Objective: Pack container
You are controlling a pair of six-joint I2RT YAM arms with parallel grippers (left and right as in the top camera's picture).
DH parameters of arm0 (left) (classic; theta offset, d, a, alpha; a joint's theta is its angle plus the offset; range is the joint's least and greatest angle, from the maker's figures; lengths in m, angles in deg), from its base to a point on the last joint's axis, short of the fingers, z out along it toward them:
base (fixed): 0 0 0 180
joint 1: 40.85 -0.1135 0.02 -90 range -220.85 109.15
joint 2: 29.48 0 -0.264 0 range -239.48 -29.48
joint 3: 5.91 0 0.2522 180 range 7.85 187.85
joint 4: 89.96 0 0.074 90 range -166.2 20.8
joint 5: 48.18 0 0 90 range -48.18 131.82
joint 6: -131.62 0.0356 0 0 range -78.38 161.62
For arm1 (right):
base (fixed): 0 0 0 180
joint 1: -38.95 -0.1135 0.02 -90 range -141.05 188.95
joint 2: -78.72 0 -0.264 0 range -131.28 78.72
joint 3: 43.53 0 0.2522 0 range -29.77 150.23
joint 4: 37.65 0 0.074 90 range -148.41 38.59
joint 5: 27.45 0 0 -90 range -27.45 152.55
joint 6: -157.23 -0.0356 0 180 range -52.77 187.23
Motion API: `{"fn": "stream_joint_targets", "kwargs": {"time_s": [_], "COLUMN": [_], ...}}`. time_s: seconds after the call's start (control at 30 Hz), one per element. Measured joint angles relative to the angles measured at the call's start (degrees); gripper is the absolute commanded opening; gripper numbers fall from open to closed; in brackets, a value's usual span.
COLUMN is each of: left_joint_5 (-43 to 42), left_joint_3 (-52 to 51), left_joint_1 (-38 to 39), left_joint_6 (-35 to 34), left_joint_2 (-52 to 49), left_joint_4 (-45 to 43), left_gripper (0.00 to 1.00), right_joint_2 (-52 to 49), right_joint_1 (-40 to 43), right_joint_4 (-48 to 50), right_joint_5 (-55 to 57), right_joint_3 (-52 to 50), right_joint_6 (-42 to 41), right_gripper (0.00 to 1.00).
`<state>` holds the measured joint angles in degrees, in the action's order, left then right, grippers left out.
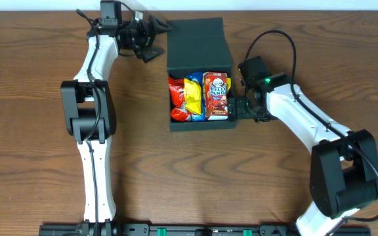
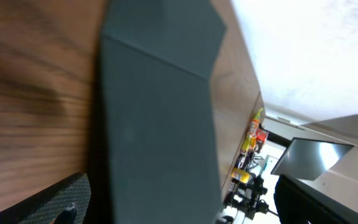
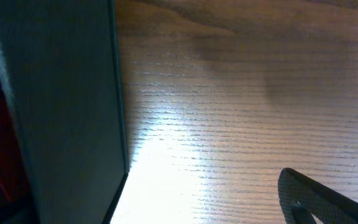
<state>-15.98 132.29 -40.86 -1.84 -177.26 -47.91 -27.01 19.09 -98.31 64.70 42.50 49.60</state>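
We saw the container (image 1: 201, 124) sitting near the middle of the wooden table (image 1: 31, 131), between the two arms, with its hinged lid (image 1: 195, 42) folded back toward the far edge and its mouth open to the overhead camera. Snacks stood side by side in it: a red packet (image 1: 178, 99) by the left wall, a yellow and a blue packet (image 1: 193, 95) in the middle, and a Hello Panda box (image 1: 216, 92) against the right wall. The left gripper (image 1: 159, 40) hung just beside the lid's left edge with its jaws spread. Its wrist camera showed the lid's flat surface (image 2: 160, 137) filling the gap between them, with one finger (image 2: 67, 199) low at the left. The right gripper (image 1: 236, 108) sat at the container's right wall, level with the Hello Panda box. From its wrist camera we made out that wall (image 3: 67, 106) close on the left and only one finger (image 3: 328, 199), well apart from it over bare wood, so the jaws stood wide and clasped nothing. We could not see its other finger.
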Motion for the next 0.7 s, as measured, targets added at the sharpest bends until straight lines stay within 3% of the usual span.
{"fn": "stream_joint_targets", "kwargs": {"time_s": [0.7], "left_joint_5": [1.01], "left_joint_3": [0.0], "left_joint_1": [1.18], "left_joint_6": [-1.62], "left_joint_2": [-2.47], "left_joint_4": [-9.18], "left_gripper": [0.95], "right_joint_2": [0.0], "right_joint_1": [0.0], "right_joint_4": [-0.2], "right_joint_5": [0.02], "right_joint_3": [0.0], "right_joint_6": [-1.09], "right_gripper": [0.99]}}
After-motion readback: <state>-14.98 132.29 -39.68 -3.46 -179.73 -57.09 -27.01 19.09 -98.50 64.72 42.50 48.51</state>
